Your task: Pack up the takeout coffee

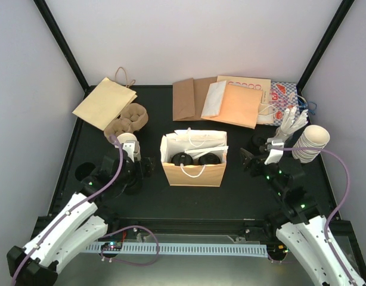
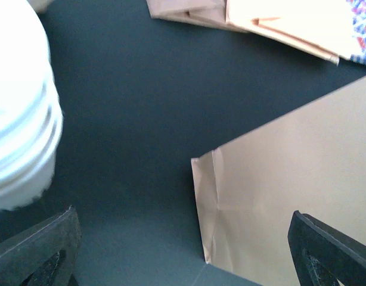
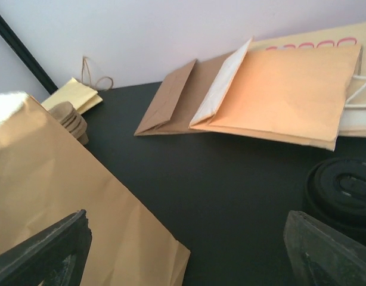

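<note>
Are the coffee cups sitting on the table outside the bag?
No, both black-lidded cups are down inside the open brown bag.

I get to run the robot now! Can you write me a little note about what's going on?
Left gripper: open, holding nothing, next to the left side of the paper bag.
Right gripper: open, holding nothing, next to the bag's right side.
Coffee: both lidded cups stand side by side inside the open bag.
Done: the coffee looks packed.
Left: probably shifting the bag a little to the right.
</note>
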{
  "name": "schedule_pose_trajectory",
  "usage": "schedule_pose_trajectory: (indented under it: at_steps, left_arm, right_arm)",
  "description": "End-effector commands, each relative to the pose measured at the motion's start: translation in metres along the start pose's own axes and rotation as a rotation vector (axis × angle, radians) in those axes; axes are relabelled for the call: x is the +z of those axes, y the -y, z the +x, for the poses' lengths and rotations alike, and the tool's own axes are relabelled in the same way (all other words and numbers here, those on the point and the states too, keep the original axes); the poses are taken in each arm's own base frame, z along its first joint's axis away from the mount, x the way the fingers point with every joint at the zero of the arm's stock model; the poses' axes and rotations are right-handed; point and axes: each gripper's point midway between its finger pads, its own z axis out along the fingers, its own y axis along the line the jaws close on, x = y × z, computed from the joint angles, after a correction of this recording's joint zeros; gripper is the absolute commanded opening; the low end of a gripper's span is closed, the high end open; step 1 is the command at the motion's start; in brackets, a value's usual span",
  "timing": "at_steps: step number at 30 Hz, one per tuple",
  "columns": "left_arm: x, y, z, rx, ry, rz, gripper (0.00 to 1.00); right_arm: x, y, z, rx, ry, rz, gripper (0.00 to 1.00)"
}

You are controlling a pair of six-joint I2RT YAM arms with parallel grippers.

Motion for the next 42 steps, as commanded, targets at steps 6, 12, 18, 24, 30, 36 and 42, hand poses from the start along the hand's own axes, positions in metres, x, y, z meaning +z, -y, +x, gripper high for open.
schedule_pose_trajectory:
  at_steps: [6, 12, 18, 24, 30, 36, 42]
  left_arm:
    - [0.024, 0.014, 0.028, -0.068, -0.066, 0.055, 0.97]
    - [0.037, 0.027, 0.041, -0.065, -0.086, 0.091, 0.97]
    - [0.044, 0.040, 0.048, -0.042, -0.090, 0.118, 0.98]
    - [0.052, 0.047, 0.053, -0.062, -0.099, 0.150, 0.98]
    - [0.044, 0.038, 0.038, 0.018, -0.054, 0.071, 0.98]
    - [0.011, 0.009, 0.011, 0.064, 0.031, -0.084, 0.94]
    - [-0.021, -0.019, 0.001, -0.012, 0.009, -0.226, 0.93]
  right_arm:
    - [0.022, -0.004, 0.045, 0.195, -0.096, -0.066, 0.82]
    - [0.031, 0.010, 0.067, 0.191, -0.138, -0.003, 0.83]
    - [0.034, 0.015, 0.047, 0.090, -0.059, 0.025, 0.88]
    - [0.033, 0.028, 0.032, 0.004, -0.009, 0.110, 0.90]
    - [0.029, 0.044, 0.021, -0.023, 0.027, 0.214, 0.89]
    - [0.027, 0.046, 0.012, -0.041, 0.030, 0.240, 0.88]
    - [0.027, 0.044, 0.013, -0.033, 0.033, 0.225, 0.88]
